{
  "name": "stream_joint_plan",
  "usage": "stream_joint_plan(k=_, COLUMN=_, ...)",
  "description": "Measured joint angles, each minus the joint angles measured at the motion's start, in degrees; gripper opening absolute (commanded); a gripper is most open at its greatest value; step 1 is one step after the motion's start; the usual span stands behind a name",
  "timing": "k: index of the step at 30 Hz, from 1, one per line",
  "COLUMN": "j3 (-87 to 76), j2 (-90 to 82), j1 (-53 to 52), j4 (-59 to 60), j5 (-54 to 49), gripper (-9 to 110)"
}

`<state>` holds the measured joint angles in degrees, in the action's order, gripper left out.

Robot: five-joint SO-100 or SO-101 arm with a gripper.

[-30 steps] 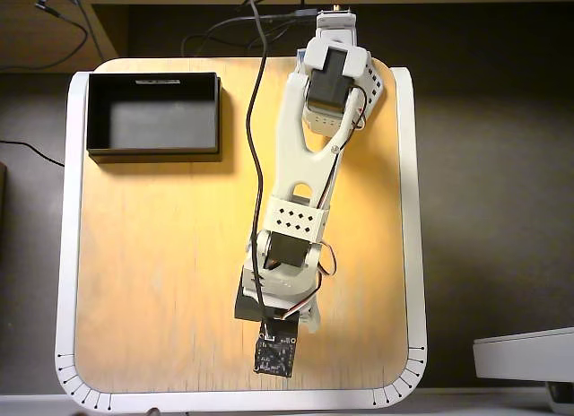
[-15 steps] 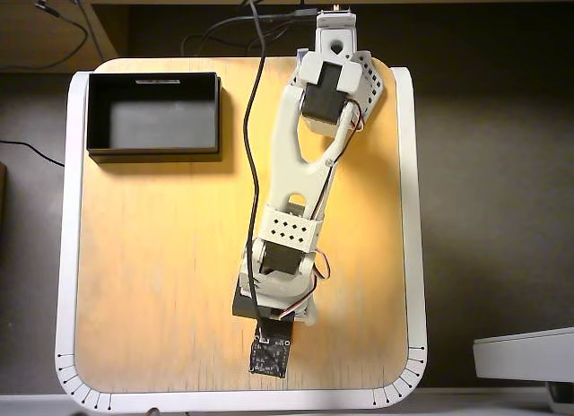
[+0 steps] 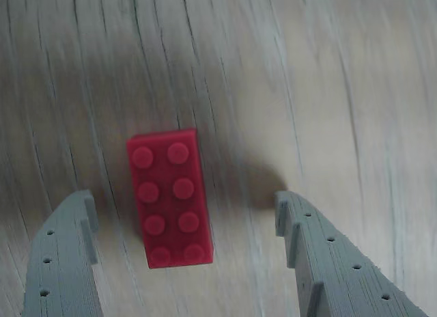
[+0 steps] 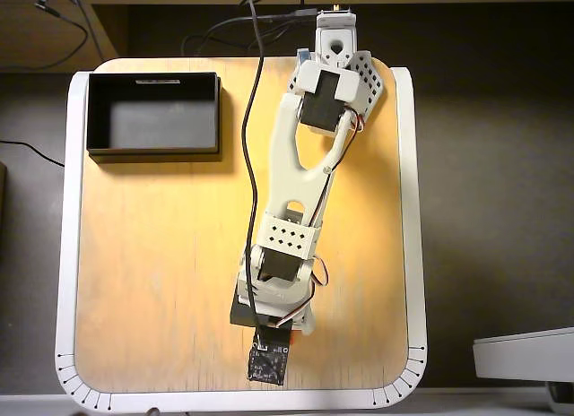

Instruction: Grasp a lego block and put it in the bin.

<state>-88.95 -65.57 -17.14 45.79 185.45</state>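
A small bright red rectangular plastic lego block point(image 3: 169, 197) with two rows of four studs is seen lying flat on the pale wooden tabletop point(image 3: 328, 91) in the wrist view. Its long side runs roughly up the picture, tilted slightly. The grey two-finger gripper point(image 3: 184, 211) is poised over it with its jaws spread wide apart — nothing is held. The block sits between the two fingertips but off-centre, much nearer the left-hand finger point(image 3: 68, 255) than the right-hand one; no contact can be made out.

For a clean grasp, the gripper would best be shifted a little towards the left of this view, so that the block is centred, then lowered until the tips straddle the long sides before closing. Otherwise the block may be pushed or twisted aside.

In the overhead view the block is hidden beneath the white arm point(image 4: 300, 178). The shallow black rectangular bin point(image 4: 153, 147) stands empty at the table's far left corner — well apart from the gripper
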Motion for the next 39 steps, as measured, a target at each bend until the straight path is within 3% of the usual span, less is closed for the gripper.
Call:
stream_joint_plan(k=29, j3=1.0, j2=1.5, j1=-1.7, j4=-2.7, j5=1.1, gripper=19)
stream_joint_plan(k=39, j3=2.0, j2=1.5, j1=-1.7, j4=3.2, j5=1.0, gripper=19)
